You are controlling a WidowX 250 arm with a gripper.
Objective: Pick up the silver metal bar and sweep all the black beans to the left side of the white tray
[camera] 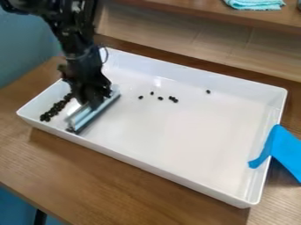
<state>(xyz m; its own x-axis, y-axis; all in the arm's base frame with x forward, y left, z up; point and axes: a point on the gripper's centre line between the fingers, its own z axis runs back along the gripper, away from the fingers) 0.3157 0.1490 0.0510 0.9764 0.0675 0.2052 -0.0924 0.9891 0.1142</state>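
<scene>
We see a brown wood counter point(123, 178) across the frame. On it lies a wide white tray point(194, 132), set at a slant from left to lower right. A black arm point(70, 35) comes down from the upper left. At the right edge, a bright blue cloth point(283, 151) lies over the tray's rim. A pale teal towel point(256, 4) sits on a shelf point(194, 9) at the upper right. Left of centre, the hand point(92, 102) is low inside the tray, closed on a pale, long scraper point(96, 113) that slants from upper right to lower left. Smallest are the dark beans point(56, 108): we find a cluster left of the scraper and a few scattered above the frame's centre.
</scene>
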